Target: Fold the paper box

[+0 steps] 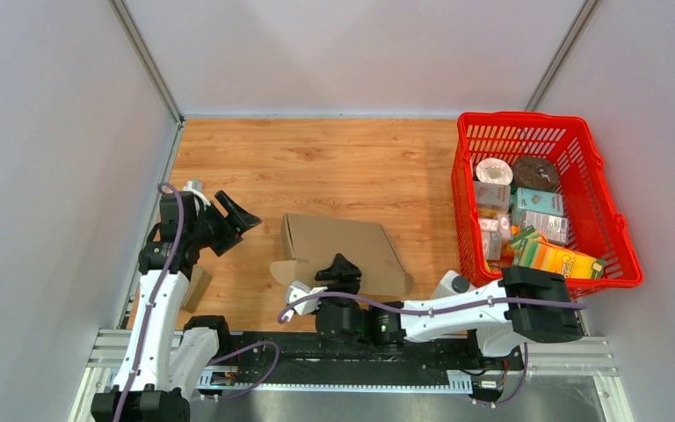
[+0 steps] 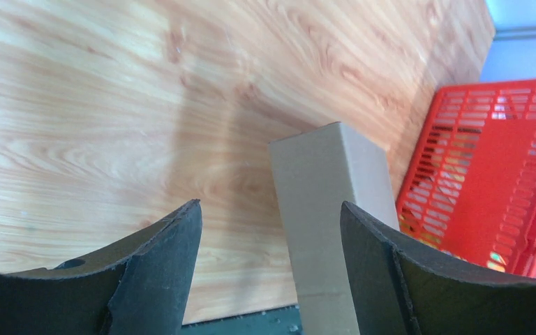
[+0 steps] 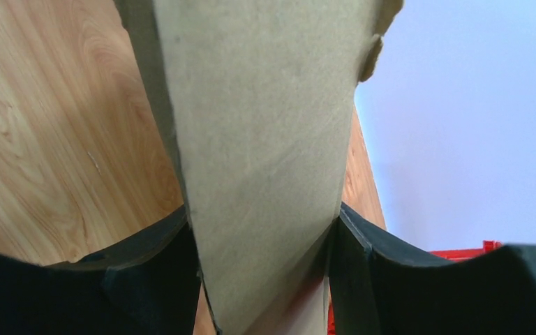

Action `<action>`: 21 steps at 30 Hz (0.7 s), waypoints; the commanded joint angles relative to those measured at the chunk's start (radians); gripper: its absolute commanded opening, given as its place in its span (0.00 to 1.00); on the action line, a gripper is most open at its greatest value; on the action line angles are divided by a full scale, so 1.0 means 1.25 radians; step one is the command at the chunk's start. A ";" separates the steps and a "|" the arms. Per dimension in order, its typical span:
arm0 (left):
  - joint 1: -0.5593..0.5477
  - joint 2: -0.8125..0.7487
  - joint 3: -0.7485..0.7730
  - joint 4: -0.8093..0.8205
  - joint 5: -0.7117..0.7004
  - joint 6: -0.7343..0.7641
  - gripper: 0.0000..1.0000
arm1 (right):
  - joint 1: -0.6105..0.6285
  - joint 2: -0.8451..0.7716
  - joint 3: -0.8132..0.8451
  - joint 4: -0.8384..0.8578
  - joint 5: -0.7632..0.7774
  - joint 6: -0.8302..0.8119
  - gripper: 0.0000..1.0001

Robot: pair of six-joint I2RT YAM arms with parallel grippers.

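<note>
The brown paper box (image 1: 343, 246) is held tilted over the middle of the wooden table, with a small flap (image 1: 283, 269) sticking out at its near left corner. My right gripper (image 1: 338, 268) is at the box's near edge. In the right wrist view (image 3: 262, 209) its two fingers press on either side of the cardboard (image 3: 265, 118). My left gripper (image 1: 233, 215) is open and empty, a short way left of the box. In the left wrist view (image 2: 271, 209) the box (image 2: 328, 202) shows beyond the spread fingers, apart from them.
A red basket (image 1: 620, 255) filled with several packaged goods stands at the right side; it also shows in the left wrist view (image 2: 488, 160). A tan cardboard piece (image 1: 196, 287) lies by the left arm. Grey walls enclose the table on three sides.
</note>
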 commanded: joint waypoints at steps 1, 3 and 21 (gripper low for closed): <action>0.018 -0.053 0.109 -0.048 -0.142 0.159 0.80 | -0.049 -0.044 0.164 -0.317 -0.148 0.161 0.52; 0.019 -0.129 0.099 -0.024 -0.164 0.205 0.78 | -0.136 -0.045 0.297 -0.546 -0.310 0.223 0.54; 0.013 -0.343 -0.126 0.215 0.180 0.267 0.59 | -0.435 0.277 0.783 -1.021 -0.894 0.218 0.73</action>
